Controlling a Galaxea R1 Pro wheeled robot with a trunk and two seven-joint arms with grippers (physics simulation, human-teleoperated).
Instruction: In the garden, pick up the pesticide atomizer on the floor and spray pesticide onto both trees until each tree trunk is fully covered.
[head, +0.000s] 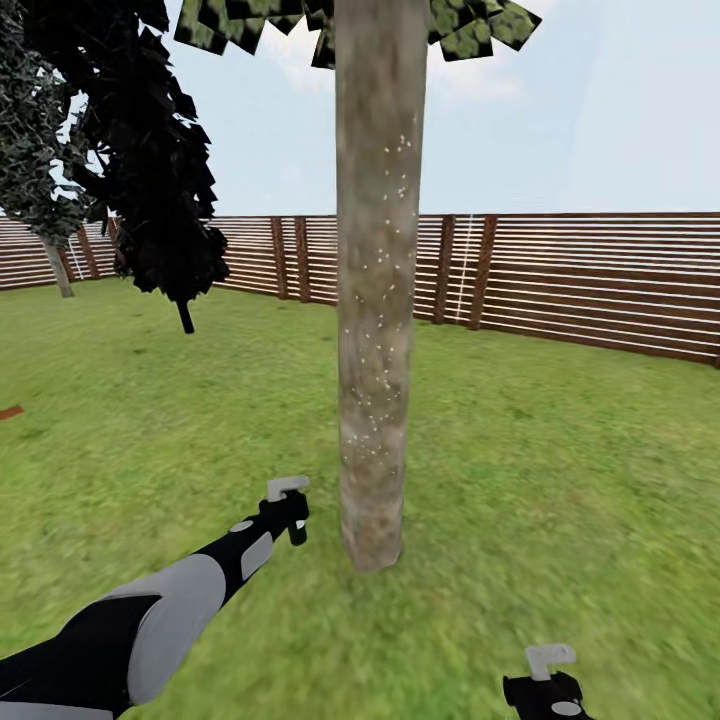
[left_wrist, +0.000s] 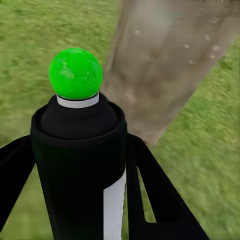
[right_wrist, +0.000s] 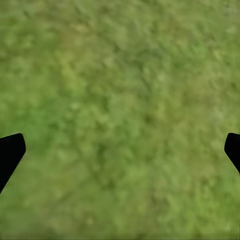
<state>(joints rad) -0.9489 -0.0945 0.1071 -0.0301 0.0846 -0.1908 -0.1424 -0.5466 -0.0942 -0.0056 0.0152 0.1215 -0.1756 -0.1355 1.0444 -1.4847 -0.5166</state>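
Right end effector (head: 548, 680) nearest, low at frame edge, fingertips (right_wrist: 10, 152) spread wide, nothing between, just lawn (right_wrist: 120, 100) below. Left end effector (head: 288, 505) stretched fwd, clamped on pesticide atomizer (left_wrist: 82, 165): black cylinder w/ pale stripe, white collar, bright green ball cap, nozzle end aimed toward tree trunk (head: 378, 280). Atomizer just beside trunk base, not touching. Trunk straight, grey-brown, speckled w/ small white dots up most of its height. Blocky green leaves (head: 470, 25) overhead. Further back, dark conifer (head: 150, 150) to the left, then slatted brown fence (head: 580, 275) ringing the grass.
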